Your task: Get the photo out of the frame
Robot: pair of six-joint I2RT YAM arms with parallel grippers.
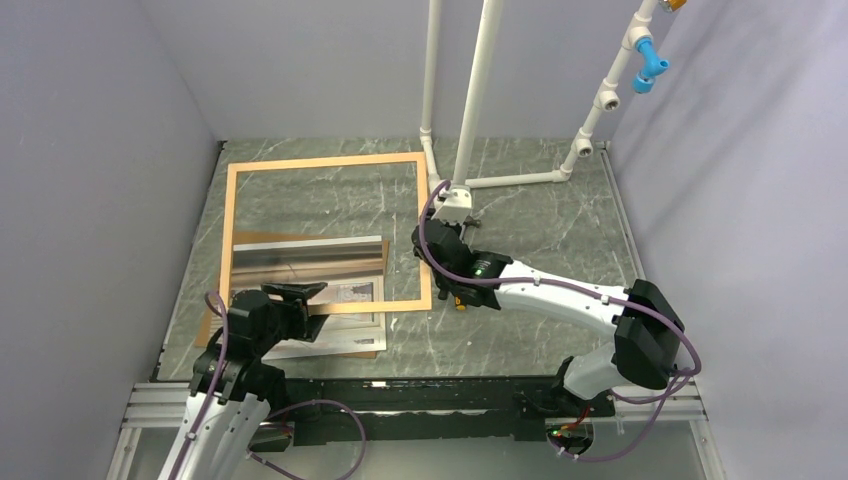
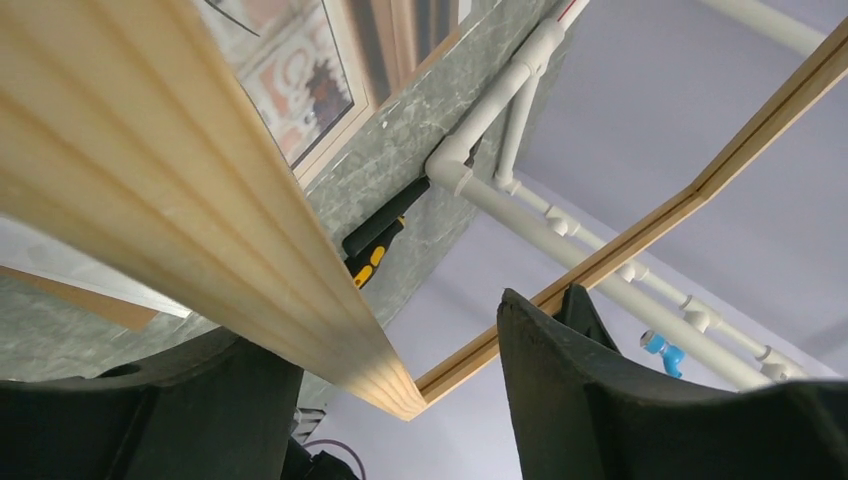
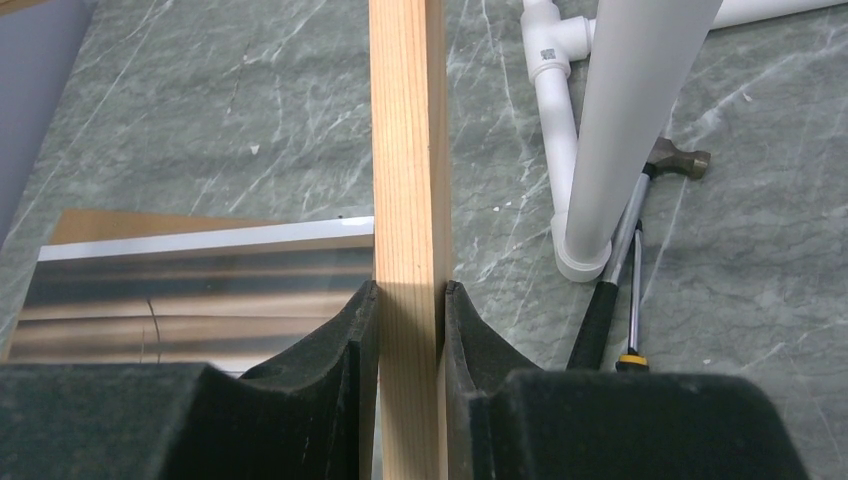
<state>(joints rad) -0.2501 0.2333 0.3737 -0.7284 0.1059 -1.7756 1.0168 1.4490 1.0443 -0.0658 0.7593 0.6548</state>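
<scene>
Frame (image 1: 325, 160) held above photo (image 2: 290, 70): right end effector (image 3: 410, 295) grips its side, left end effector (image 2: 390, 340) open around near edge; next, set frame aside.

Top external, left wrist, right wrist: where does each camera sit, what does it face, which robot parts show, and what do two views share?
Top external: high behind, looking down on table and frame; left arm, right arm show.
Left wrist: looks along the frame toward white pipes; open left end effector shows.
Right wrist: above the frame, looks down; right end effector clamps it.
Shared: frame, pipes.
</scene>
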